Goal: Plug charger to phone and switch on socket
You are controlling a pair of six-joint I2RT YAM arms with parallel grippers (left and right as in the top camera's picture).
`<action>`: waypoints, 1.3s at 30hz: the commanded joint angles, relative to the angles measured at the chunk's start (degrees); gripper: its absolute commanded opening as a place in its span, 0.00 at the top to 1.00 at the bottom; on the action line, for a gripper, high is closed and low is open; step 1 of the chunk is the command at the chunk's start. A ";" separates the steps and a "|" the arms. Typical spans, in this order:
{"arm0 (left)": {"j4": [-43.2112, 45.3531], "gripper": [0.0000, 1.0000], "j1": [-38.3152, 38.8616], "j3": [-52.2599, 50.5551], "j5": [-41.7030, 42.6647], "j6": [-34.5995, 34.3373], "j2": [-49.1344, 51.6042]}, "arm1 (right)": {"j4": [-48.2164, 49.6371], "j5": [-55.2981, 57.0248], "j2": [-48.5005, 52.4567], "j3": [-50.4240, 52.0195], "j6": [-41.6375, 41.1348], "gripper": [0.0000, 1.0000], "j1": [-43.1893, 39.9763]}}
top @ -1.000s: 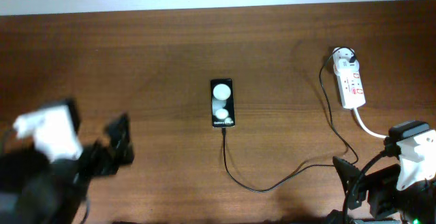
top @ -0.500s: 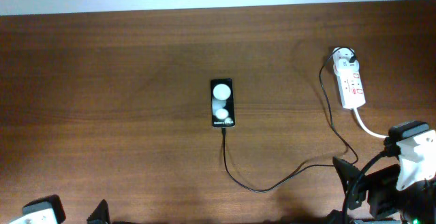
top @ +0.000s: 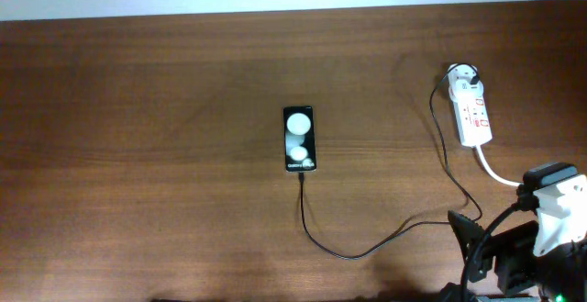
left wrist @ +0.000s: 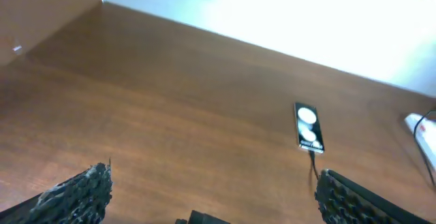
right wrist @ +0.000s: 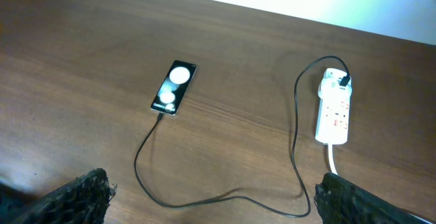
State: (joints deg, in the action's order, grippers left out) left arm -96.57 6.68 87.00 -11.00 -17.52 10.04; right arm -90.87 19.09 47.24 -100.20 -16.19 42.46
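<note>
The phone lies flat mid-table, its two white spots facing up. The charger cable runs from the phone's near end, curves right, then rises to the plug at the far end of the socket strip; its tip touches the phone. My left gripper is open and empty, high over bare wood, well short of the phone. My right gripper is open and empty above the cable loop, with the phone and socket ahead. The left arm is out of the overhead view.
My right arm sits at the table's front right corner, near the socket's thick white cord. A pale wall borders the far table edge. The socket's end shows at the right edge of the left wrist view.
My left arm has pulled back toward the front left edge and left the overhead view. The phone, cable, socket and right arm have not moved.
</note>
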 commanded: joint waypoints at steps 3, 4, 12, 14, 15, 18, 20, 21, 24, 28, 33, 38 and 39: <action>-0.11 0.01 -1.33 0.11 -0.42 0.46 -9.55 | 0.22 0.92 0.15 -0.02 0.11 0.01 -0.15; -0.11 0.01 -1.33 0.50 -0.42 0.46 -9.64 | 0.22 0.92 0.15 -0.02 0.11 0.01 -0.15; -0.11 0.01 -1.33 0.70 -0.63 0.48 -9.64 | 9.62 1.14 0.15 -0.02 0.11 0.01 -0.15; 1.36 0.01 -1.33 0.52 -1.70 0.46 -9.64 | 13.73 1.11 0.15 -0.02 0.11 0.01 -0.15; 2.54 0.01 -1.33 -1.01 -3.78 0.46 -9.64 | 14.53 1.09 0.15 -0.02 0.09 0.01 -0.15; 13.68 0.01 -1.33 -15.17 -5.79 0.46 -9.62 | 15.04 1.09 0.17 -0.02 0.11 0.01 -0.15; 30.88 0.01 -1.33 -28.35 -5.77 0.46 -9.62 | 14.99 1.09 0.15 -0.02 0.11 0.01 -0.15; 37.40 0.01 -1.33 -33.62 -5.75 0.46 -9.62 | 14.67 1.09 0.15 -0.02 0.11 0.01 -0.15; 58.51 0.01 -1.33 -52.50 -5.75 0.46 -9.60 | 14.60 1.09 0.17 -0.02 0.09 0.01 -0.15; 80.35 0.01 -1.33 -71.08 -5.73 0.46 -9.60 | 14.10 1.05 0.17 -0.02 0.09 0.01 -0.15; 86.47 0.01 -1.33 -80.48 -1.97 0.46 -9.60 | 13.55 1.07 0.17 -0.02 0.09 0.01 -0.15; 92.94 0.01 -1.33 -86.53 1.03 0.48 -9.35 | 13.53 1.07 0.17 -0.02 0.11 0.01 -0.15; 92.80 0.01 -1.33 -86.53 2.05 0.52 -9.35 | 13.53 1.07 0.17 -0.02 0.09 0.01 -0.15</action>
State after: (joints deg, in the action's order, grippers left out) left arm -3.90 5.54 1.02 -11.81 -17.52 0.84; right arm -77.47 19.53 47.24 -100.05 -16.21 42.46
